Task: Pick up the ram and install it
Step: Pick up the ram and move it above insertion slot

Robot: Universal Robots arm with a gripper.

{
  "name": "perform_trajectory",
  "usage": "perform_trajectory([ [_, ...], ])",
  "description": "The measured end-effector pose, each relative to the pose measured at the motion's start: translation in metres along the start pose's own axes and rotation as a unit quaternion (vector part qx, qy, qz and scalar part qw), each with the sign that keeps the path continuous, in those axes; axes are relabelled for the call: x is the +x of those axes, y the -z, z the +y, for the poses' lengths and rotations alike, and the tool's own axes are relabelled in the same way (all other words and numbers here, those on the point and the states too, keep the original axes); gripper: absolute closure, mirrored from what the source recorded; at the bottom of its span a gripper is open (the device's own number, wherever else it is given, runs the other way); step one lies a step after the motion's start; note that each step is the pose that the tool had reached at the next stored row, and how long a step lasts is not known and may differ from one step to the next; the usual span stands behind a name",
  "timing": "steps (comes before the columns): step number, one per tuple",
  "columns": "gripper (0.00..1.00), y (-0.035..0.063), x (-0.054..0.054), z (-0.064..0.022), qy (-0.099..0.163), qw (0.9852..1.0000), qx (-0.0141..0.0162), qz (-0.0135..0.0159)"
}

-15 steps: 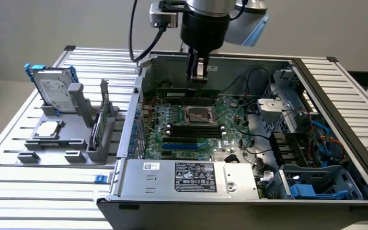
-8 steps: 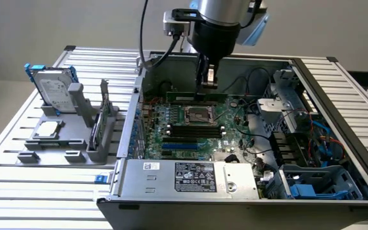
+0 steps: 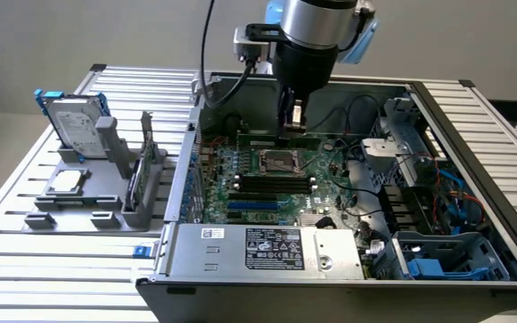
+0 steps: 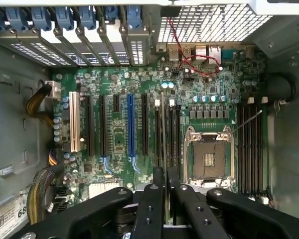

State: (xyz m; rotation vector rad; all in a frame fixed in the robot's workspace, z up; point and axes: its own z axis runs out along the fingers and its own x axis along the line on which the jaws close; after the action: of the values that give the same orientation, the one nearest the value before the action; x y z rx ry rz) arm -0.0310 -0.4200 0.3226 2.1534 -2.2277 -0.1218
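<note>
Black two-fingered gripper [image 4: 165,175] was clamped on the long thin green ram stick [image 4: 163,124], held edge-down and parallel to the black motherboard slots [image 4: 177,134], evidently for straight insertion.

In the wrist view, the white sticker [image 4: 10,217] on the case wall shows the digits "68" (the rest is cut off). In the exterior view, the white label [image 3: 274,247] on the metal box [image 3: 204,259], at 6 o'clock from the green board [image 3: 240,168], has print too small to read.
</note>
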Motion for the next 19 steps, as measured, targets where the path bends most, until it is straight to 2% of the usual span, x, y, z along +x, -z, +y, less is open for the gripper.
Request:
perform_trajectory([
  [6,0.85,-0.0111,-0.010,-0.0013,0.000,1.0000,0.0000,-0.0009],
  [19,0.85,-0.0266,-0.018,-0.0099,-0.007,1.0000,0.0002,-0.0024],
])
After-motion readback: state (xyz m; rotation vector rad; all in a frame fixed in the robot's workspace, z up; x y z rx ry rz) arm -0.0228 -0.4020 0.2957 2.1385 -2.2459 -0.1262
